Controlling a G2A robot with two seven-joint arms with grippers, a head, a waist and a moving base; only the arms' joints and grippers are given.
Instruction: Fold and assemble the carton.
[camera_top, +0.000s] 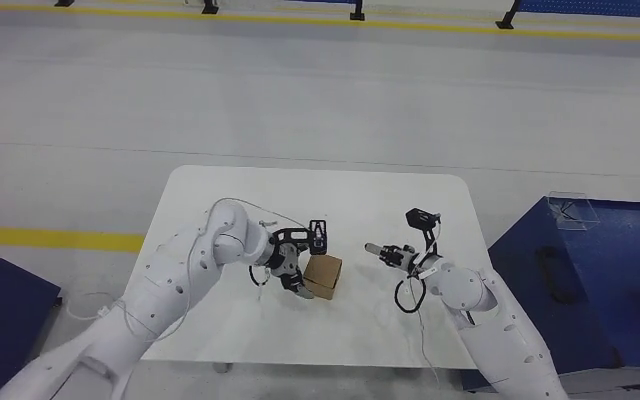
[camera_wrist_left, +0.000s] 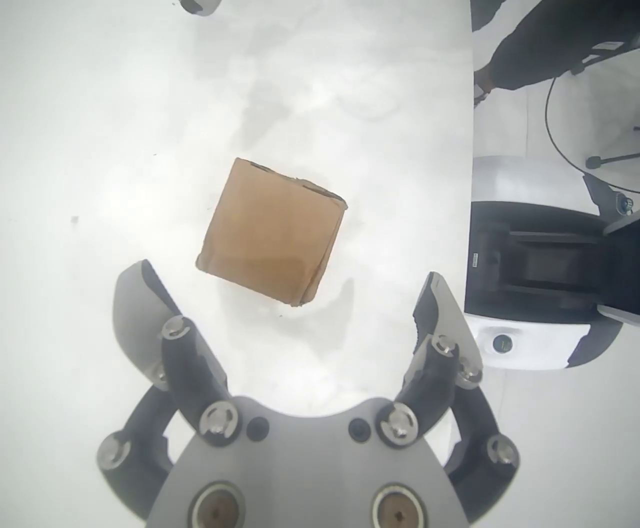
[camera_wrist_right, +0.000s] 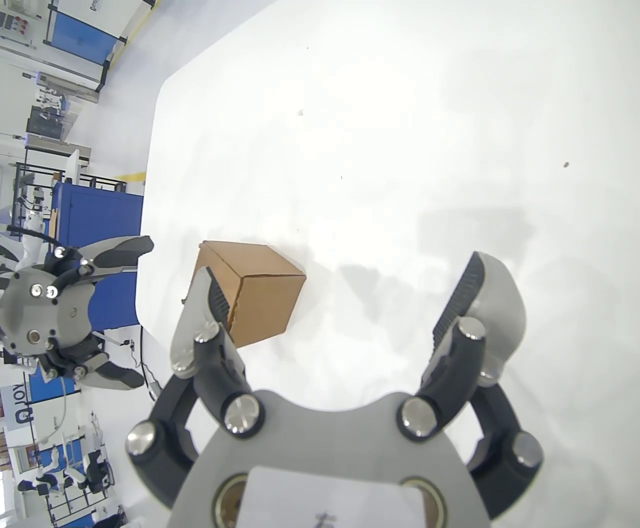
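Observation:
A small brown carton (camera_top: 323, 275) stands closed as a cube on the white table (camera_top: 400, 210), near the front middle. In the left wrist view the carton (camera_wrist_left: 272, 237) lies just beyond my left gripper (camera_wrist_left: 290, 285), whose fingers are spread wide with nothing between them. From above, the left gripper (camera_top: 293, 272) hovers right beside the carton's left side. My right gripper (camera_wrist_right: 340, 282) is open and empty, a short way to the right of the carton (camera_wrist_right: 255, 295). The top view has the right gripper (camera_top: 378, 251) level with the carton, apart from it.
The table's back half is bare white surface. A blue cabinet (camera_top: 570, 270) stands off the table's right side, and another blue edge (camera_top: 20, 300) at the far left. Cables (camera_top: 408, 295) hang from the right wrist.

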